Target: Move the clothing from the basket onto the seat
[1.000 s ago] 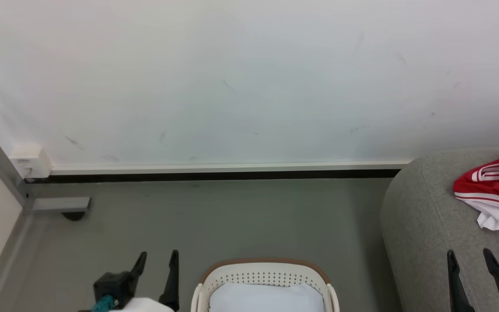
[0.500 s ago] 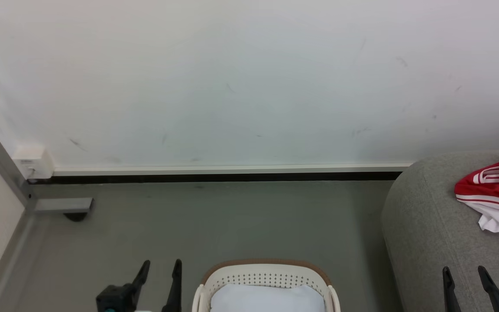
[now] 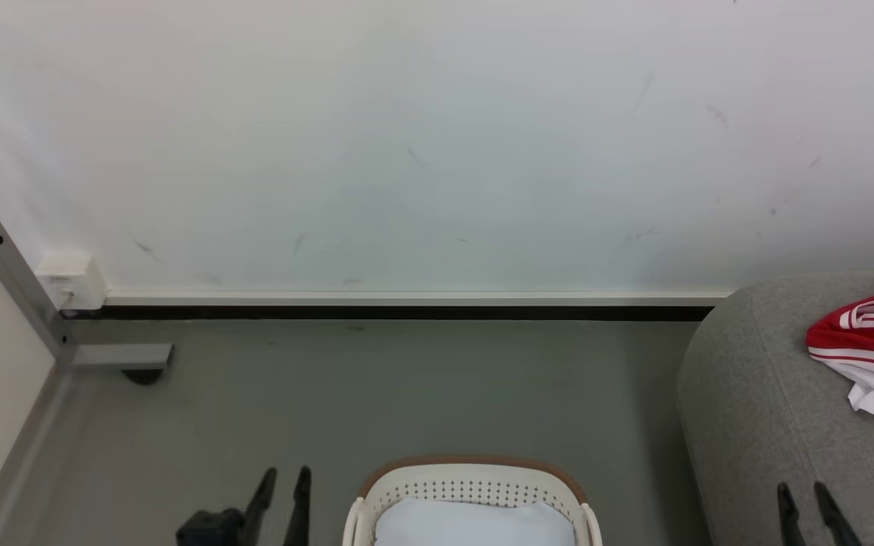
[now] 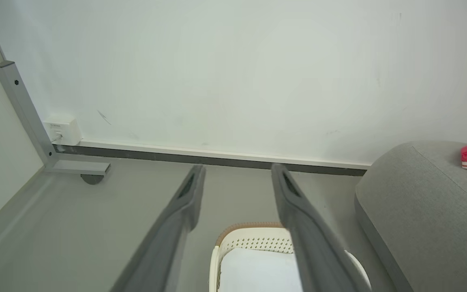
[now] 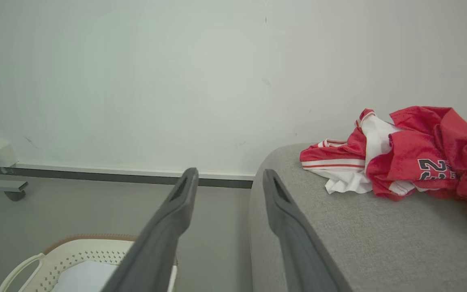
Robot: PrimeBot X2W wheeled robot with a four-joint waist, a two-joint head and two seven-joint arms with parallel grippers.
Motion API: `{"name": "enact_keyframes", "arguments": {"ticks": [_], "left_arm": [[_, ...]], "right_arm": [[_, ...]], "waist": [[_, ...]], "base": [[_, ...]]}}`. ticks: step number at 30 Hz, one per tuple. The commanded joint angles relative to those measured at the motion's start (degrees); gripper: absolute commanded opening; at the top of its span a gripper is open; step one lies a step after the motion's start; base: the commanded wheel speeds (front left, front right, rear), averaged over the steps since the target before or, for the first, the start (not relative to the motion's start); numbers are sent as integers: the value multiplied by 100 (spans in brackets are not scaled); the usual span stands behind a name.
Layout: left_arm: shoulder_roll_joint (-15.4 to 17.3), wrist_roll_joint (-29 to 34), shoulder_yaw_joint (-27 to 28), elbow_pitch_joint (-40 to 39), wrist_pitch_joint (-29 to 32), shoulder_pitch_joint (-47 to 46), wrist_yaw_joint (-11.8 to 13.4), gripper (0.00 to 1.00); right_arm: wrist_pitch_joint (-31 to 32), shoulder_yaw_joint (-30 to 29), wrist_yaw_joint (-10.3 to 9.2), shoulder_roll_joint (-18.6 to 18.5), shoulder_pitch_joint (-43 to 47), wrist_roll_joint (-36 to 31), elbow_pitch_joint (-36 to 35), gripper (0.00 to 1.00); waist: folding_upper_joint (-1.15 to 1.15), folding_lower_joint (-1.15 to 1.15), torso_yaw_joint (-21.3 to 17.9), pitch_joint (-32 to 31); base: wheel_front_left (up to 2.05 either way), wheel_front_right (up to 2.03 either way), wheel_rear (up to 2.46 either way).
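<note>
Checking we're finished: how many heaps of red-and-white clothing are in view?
1. The clothing lies heaped on the seat. The basket holds a pale lining cloth; its near end is cut off, so more may be hidden.

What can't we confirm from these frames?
Basket front half: cut off by every view's bottom edge.
Under the pale cloth, head view: hidden by the cloth itself.
Clothing on the seat: far end cut by the right wrist view's right edge; folds hide the piece count.
</note>
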Motion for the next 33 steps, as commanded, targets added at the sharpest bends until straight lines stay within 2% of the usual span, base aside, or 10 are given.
{"name": "enact_keyframes", "arguments": {"ticks": [1, 3, 19, 33], "left_arm": [[-13, -7, -11, 61, 2, 46, -1, 0], [-29, -74, 6, 125, 27, 92, -13, 0], [-99, -1649, 472, -37, 482, 16, -298, 0], [-148, -2804, 804, -160, 810, -35, -509, 0]], "right_arm": [[9, 0, 0, 18, 43, 3, 76, 0], [65, -21, 0, 43, 56, 72, 162, 0], [507, -31, -2, 29, -163, 1902, 79, 0], [823, -32, -3, 17, -311, 3238, 15, 0]], "waist": [[0, 0, 1, 1], [0, 0, 1, 3], [0, 0, -23, 52], [0, 0, -43, 95]], "base": [[0, 0, 0], [0, 0, 0], [0, 0, 0], [0, 0, 0]]}}
